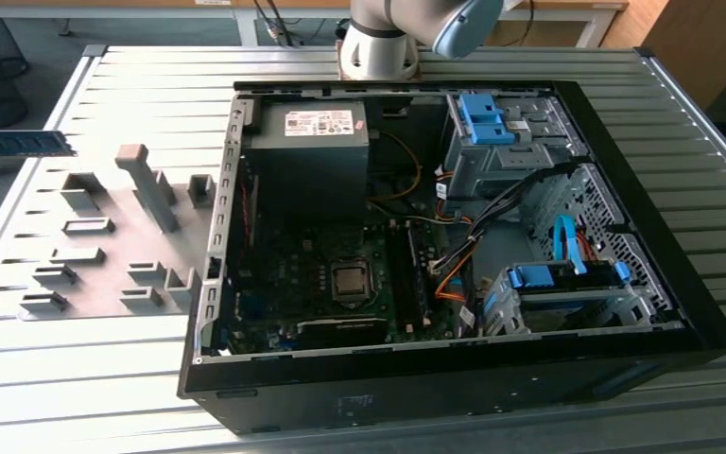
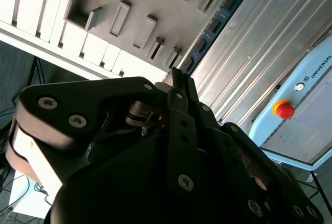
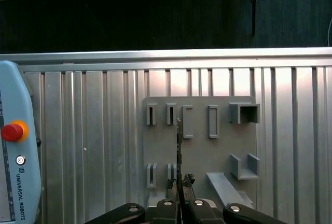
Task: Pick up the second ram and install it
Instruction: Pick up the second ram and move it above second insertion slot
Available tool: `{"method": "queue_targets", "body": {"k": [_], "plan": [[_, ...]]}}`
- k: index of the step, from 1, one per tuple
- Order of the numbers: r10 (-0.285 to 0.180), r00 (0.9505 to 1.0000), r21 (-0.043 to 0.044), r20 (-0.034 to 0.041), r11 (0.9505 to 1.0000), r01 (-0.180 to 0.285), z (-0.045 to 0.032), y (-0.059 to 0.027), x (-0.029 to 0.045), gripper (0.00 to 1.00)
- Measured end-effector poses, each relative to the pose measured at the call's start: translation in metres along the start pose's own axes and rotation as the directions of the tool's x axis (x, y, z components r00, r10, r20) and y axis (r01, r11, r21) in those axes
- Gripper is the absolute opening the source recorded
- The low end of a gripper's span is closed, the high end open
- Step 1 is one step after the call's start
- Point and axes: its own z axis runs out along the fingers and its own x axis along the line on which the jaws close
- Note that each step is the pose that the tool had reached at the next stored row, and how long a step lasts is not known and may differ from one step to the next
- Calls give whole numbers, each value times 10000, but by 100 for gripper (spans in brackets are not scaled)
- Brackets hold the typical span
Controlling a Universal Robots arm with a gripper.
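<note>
The second ram (image 1: 20, 144), a long blue circuit-board stick, hangs in the air at the exterior view's far left, above the table's edge. In the second wrist view the ram (image 2: 215, 24) runs out from my black gripper (image 2: 176, 81), whose fingers are shut on its near end. In the first wrist view the stick shows edge-on as a thin line (image 3: 179, 143) rising from the closed gripper (image 3: 180, 190). Below it lies the grey holder plate (image 3: 199, 156).
The grey plate with holder blocks (image 1: 111, 236) sits on the slatted metal table. An open computer case (image 1: 703, 312) with its motherboard (image 1: 325, 284) stands at the exterior view's right. A teach pendant with a red button (image 3: 13, 130) lies on the table.
</note>
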Motion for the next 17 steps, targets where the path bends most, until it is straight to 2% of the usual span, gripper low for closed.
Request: {"method": "queue_targets", "body": {"k": [17], "plan": [[0, 10000, 1, 0, 10000, 0, 0, -40, -1, 14]]}}
